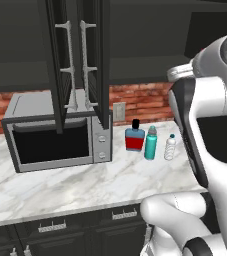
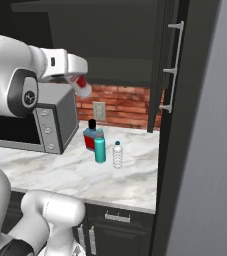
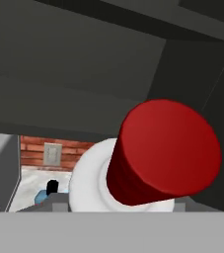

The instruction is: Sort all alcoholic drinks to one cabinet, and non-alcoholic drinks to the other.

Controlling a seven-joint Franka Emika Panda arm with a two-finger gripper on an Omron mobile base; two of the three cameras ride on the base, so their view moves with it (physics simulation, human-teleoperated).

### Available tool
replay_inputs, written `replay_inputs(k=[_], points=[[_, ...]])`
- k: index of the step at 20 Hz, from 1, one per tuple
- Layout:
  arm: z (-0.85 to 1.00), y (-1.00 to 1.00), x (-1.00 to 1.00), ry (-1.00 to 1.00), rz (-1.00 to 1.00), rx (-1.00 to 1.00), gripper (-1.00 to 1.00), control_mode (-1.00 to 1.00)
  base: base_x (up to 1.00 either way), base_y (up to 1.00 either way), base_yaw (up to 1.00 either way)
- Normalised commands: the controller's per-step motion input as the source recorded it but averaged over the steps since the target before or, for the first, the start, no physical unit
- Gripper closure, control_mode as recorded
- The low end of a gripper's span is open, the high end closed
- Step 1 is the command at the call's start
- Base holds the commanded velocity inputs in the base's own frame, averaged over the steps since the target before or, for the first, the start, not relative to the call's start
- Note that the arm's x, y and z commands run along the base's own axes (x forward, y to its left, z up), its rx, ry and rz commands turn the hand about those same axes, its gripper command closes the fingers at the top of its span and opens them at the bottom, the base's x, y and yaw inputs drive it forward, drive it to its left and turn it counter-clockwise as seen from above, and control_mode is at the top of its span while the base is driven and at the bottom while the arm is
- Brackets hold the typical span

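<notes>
The gripper (image 2: 75, 79) clasped the slim white bottle (image 2: 81, 87), tilted, high above the counter near the open cabinet (image 2: 110, 37); that slant risked it slipping or clipping the shelf edge.

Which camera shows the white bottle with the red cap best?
The hand view: the white bottle sits close up, red cap toward the lens. The right base view shows it small and tilted in the gripper, above the counter.
</notes>
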Motion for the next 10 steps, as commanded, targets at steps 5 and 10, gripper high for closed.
replay_inputs(k=[5,10], points=[[0.11,0.0,0.12,-0.08,-0.03,0.0,1.0,-1.0,0.0,0.0,0.0],[0.21,0.0,0.14,-0.04,-0.03,0.0,1.0,-1.0,0.0,0.0,0.0]])
